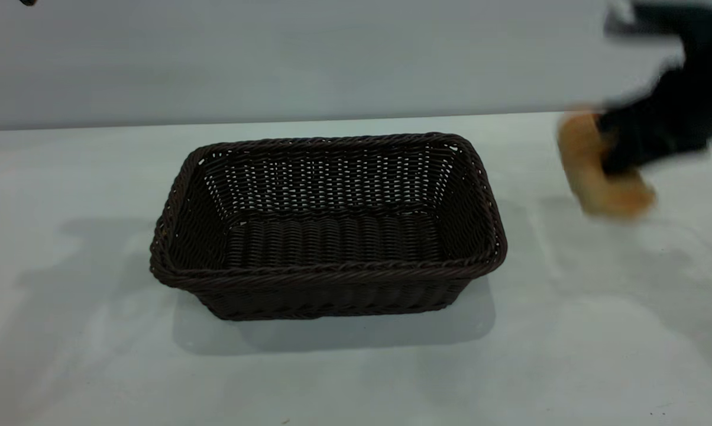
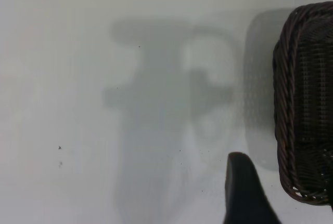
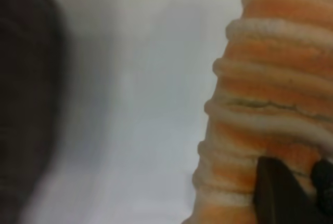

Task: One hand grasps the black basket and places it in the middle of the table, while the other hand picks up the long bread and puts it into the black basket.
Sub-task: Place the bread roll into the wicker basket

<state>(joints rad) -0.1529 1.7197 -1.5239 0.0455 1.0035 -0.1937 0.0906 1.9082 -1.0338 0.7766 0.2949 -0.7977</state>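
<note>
The black basket (image 1: pixel 326 278) stands empty in the middle of the table (image 1: pixel 96 355). Its end also shows in the left wrist view (image 2: pixel 304 104). My right gripper (image 1: pixel 613 148) hovers above the table to the right of the basket, shut on the long bread (image 1: pixel 598 177), which hangs tilted below it. In the right wrist view the bread's striped orange and cream top (image 3: pixel 270 89) fills the right side of the frame. My left gripper (image 2: pixel 285 182) is above bare table beside the basket's left end, apart from it, with a wide gap between its jaws; only one finger (image 2: pixel 244 193) shows fully.
A plain grey wall (image 1: pixel 332 59) rises behind the table's far edge. The left arm shows only as a dark tip (image 1: pixel 28 2) at the top left corner. Arm shadows lie on the table left and right of the basket.
</note>
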